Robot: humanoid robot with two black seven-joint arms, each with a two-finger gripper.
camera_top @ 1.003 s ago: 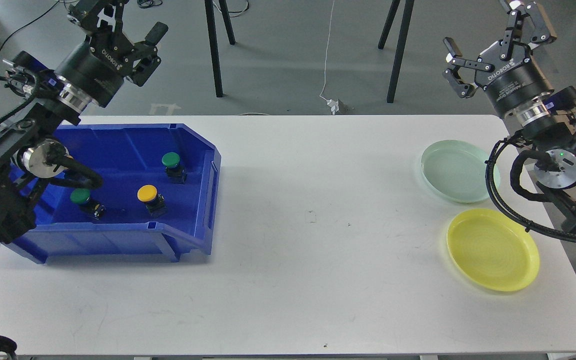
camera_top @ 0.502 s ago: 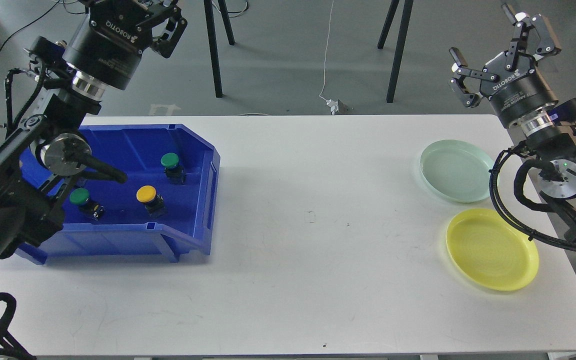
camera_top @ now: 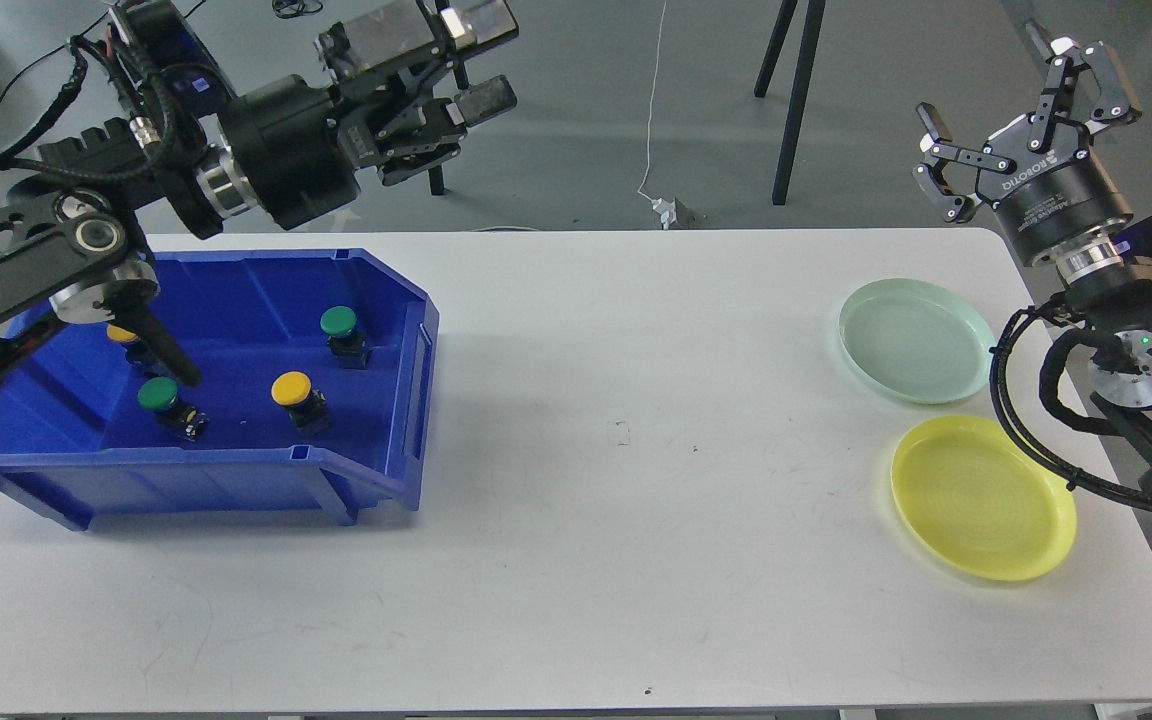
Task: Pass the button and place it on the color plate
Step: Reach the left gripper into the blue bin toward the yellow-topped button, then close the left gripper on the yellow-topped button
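My left gripper (camera_top: 481, 60) points level, spread and empty, out past the blue bin (camera_top: 376, 275) of buttons; my right gripper (camera_top: 1021, 120) gapes empty beyond the green plate (camera_top: 914, 340)

Both arms are black with silver wrist rings, looped black cables, and white lettering on the right wrist (camera_top: 1061, 185).

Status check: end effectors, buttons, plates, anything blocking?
Left end effector and right end effector open, empty. Buttons in blue bin. Green plate, yellow plate bare. No obstruction.
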